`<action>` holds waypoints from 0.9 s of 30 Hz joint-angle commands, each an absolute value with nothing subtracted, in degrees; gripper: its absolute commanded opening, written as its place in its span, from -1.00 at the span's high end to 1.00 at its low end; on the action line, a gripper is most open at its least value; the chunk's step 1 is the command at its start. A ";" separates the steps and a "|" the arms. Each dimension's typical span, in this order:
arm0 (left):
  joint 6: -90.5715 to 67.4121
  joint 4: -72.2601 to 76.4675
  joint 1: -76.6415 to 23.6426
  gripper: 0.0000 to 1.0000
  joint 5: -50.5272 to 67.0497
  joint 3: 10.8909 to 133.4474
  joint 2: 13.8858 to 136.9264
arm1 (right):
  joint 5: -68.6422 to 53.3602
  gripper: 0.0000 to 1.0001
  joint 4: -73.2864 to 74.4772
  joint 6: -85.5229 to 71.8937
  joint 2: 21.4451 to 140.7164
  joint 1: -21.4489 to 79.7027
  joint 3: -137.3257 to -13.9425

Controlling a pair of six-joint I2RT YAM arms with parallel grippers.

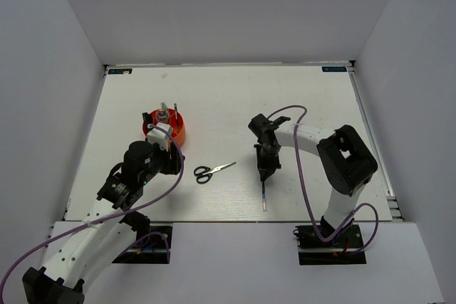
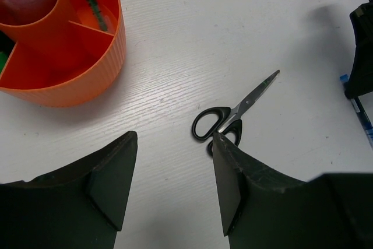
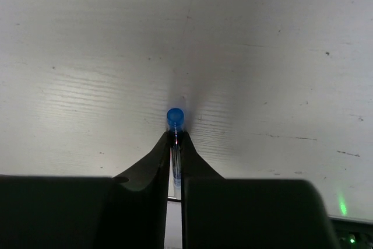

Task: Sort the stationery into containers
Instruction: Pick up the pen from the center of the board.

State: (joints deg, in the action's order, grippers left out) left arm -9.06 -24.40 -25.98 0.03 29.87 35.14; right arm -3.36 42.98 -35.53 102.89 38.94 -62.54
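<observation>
Right gripper (image 3: 176, 138) is clamped thinly on the blue pen (image 3: 175, 117) near its capped end, the pen low over the table (image 1: 214, 97) well apart from the orange cup (image 1: 168, 131); on lifting, the long free end may pivot or slip out.

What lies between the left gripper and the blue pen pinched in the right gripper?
Only the black-handled scissors, lying flat on the table; the top view shows this most clearly.

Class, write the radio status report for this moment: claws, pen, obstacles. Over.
Right claw shut on blue pen. Left claw open, empty, near orange cup. Scissors lie between pen and cup.
</observation>
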 commanded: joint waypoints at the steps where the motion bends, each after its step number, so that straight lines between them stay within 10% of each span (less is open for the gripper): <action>1: -8.96 -24.34 -25.67 -0.30 0.26 31.64 34.19 | 1.67 0.89 39.82 -35.68 108.71 39.73 -62.66; 27: -8.00 -22.85 -25.75 -0.30 -14.57 28.92 26.28 | -6.67 1.00 27.51 1.67 113.11 40.60 -107.27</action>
